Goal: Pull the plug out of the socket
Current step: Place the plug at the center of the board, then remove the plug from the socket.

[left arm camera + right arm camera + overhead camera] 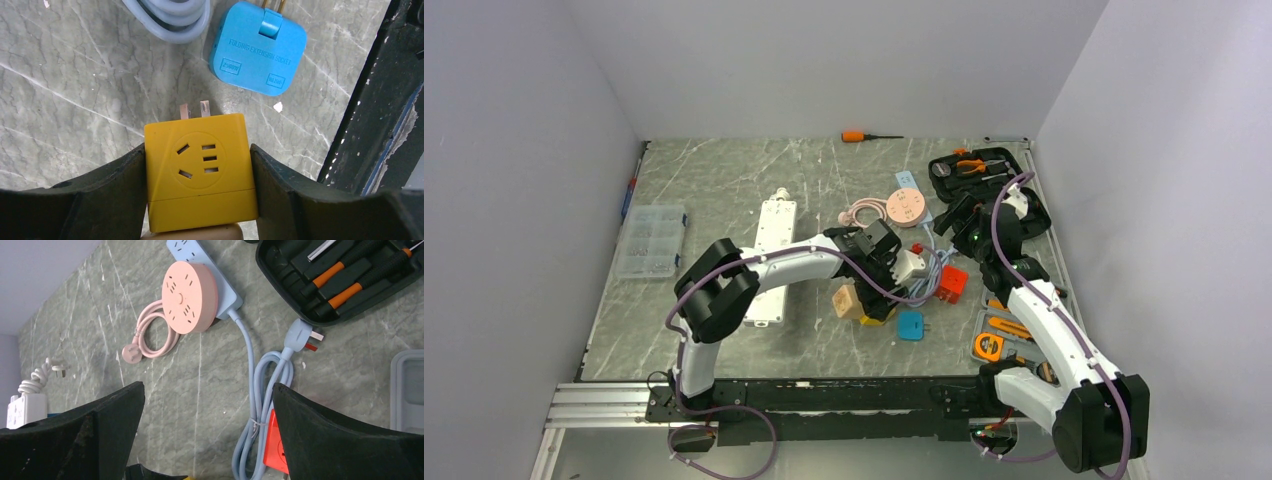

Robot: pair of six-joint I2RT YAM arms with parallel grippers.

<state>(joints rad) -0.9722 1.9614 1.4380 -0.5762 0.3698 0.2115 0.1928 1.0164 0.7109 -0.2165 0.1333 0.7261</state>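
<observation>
Two grippers: the left gripper [199,152] squeezes the yellow plug [200,175], its prongs [195,110] bare, far from the white socket [776,235] lying on the worktop [724,180]. The right gripper [207,390] is wide open. Pulling looks done.

Yellow plug [200,172]; blue adapter [257,52]; grey veined tabletop [75,100]; power strip [776,228] apparently white.

Screwdriver [854,136]: orange-handled, was laid at top centre of the overhead frame.
Organiser box [651,240]: clear and compartmented, was set at the left.
Tool case [972,168]: black, was seen open at upper right.
Pink disc [190,296]: was rested on a pale-blue strip [229,294], top centre of the right wrist frame.
Pink cord [150,335]: was coiled left of the disc.
Blue adapter [258,47]: was laid flat at upper right of the left wrist frame.
Red cube [952,284]: was placed right of centre overhead.
</observation>
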